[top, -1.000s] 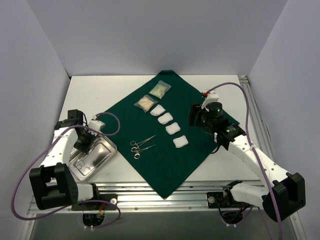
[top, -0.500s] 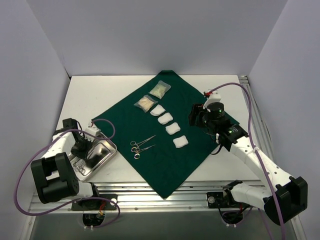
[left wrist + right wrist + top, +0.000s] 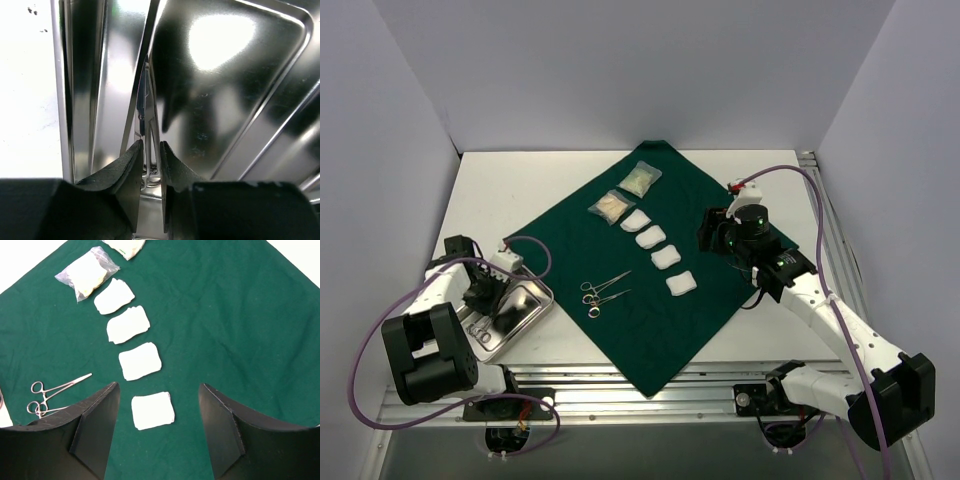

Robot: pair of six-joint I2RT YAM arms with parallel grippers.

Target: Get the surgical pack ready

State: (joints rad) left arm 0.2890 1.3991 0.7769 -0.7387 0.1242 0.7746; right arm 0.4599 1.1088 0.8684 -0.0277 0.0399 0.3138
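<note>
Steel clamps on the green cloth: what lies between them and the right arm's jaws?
Two white gauze pads from the row of four, on the green cloth; the top view shows it.

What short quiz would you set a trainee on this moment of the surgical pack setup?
1. How many gauze pads lie on the drape?
2. True or false: the steel tray rests in the middle of the drape.
3. The jaws of the right gripper are: A) open, holding nothing; B) shut on a gauze pad; C) shut on a packet.
Key: 1 four; 2 false, it sits on the white table beside the drape; 3 A.
</note>
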